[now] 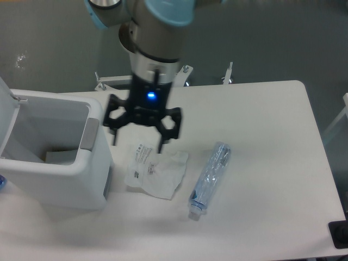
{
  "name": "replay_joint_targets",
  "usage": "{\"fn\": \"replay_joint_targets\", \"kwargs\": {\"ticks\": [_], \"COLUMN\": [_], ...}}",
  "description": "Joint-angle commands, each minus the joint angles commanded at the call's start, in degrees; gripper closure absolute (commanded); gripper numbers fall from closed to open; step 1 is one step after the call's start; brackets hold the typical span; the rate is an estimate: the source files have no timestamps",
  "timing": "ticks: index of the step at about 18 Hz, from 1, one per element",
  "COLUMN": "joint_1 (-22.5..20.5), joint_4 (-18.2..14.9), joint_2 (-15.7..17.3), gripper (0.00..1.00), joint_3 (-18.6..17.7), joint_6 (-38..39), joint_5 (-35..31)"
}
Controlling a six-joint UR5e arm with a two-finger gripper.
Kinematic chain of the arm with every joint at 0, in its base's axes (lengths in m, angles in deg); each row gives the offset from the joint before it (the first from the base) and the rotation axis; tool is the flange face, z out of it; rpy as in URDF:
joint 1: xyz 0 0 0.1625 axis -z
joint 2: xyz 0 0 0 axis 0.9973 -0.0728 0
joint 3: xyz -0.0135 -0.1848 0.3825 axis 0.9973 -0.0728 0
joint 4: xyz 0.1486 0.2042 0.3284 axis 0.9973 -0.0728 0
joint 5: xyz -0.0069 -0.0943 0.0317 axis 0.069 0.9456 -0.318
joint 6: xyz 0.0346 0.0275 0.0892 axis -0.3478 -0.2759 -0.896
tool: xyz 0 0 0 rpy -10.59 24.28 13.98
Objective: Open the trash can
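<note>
Though lid-up, trash can (54, 179) upright

Trash can (54, 179): left side and raised lid cut off by frame's left edge; contents in shadow, a pale object inside not identifiable. Arm cut off at top edge. Gripper (138, 147) slightly blurred. Print on the crumpled wrapper (157, 171) too small to read. Dark object (339, 235) at near right corner cut off.

Trash can (54, 179) lid up; gripper (137, 143) spread above wrapper (157, 173); bottle (211, 176) beside.
</note>
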Motion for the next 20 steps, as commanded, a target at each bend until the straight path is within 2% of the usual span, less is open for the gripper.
{"fn": "replay_joint_targets", "kwargs": {"ticks": [4, 6, 9, 13, 18, 20], "joint_1": [-5.5, -7.0, -10.2, -14.3, -18.9, -19.4], "joint_4": [0.0, 0.2, 0.1, 0.2, 0.2, 0.2], "joint_2": [-2.0, -3.6, -5.3, -9.7, -11.0, -12.1], "gripper": [0.00, 0.00, 0.00, 0.00, 0.00, 0.00], "joint_3": [-0.5, -0.2, -0.5, -0.1, -0.3, 0.0], "joint_6": [-8.0, -12.6, -24.1, -38.4, -51.8, -53.2], "joint_5": [-6.0, -6.9, -7.3, -14.9, -15.2, -15.3]}}
